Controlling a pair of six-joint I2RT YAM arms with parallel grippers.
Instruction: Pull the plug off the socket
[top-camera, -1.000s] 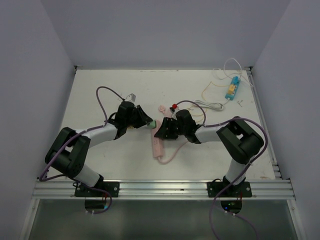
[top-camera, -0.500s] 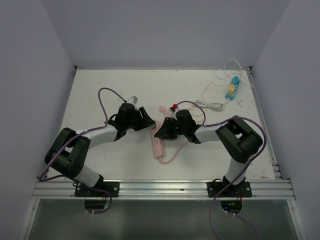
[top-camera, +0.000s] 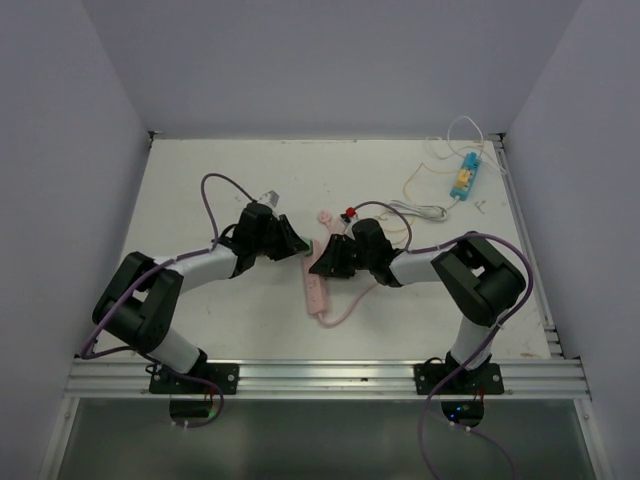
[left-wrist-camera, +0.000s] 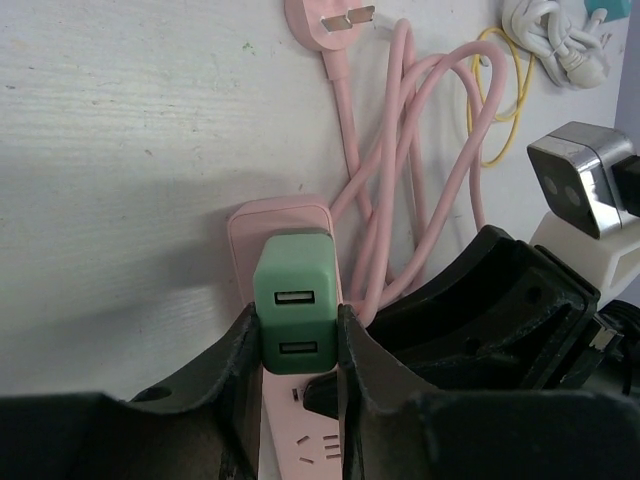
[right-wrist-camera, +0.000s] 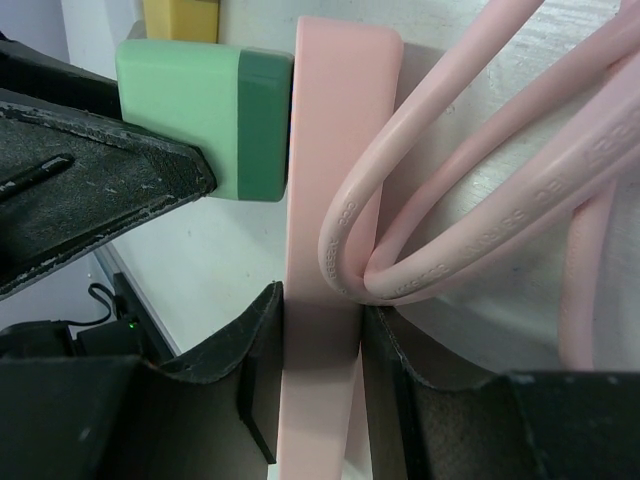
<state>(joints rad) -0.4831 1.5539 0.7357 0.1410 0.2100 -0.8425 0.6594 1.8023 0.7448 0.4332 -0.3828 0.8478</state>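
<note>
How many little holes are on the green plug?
2. Both are on the green plug's face, one above the other, held by the left gripper. Its other sides are hidden.

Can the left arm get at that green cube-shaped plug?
Likely yes: the left gripper sits around the green cube-shaped plug, fingers touching both sides, nothing between. The right gripper holds the pink power strip.

This is looking like a robotics lab cell: plain pale walls (top-camera: 320, 60) are enclosing a white desk (top-camera: 300, 170), an aluminium rail (top-camera: 320, 378) is running along its 6 o'clock edge, and the left arm (top-camera: 200, 268) and right arm (top-camera: 480, 280) are sitting bolted there, trailing purple cables (top-camera: 204, 195).
</note>
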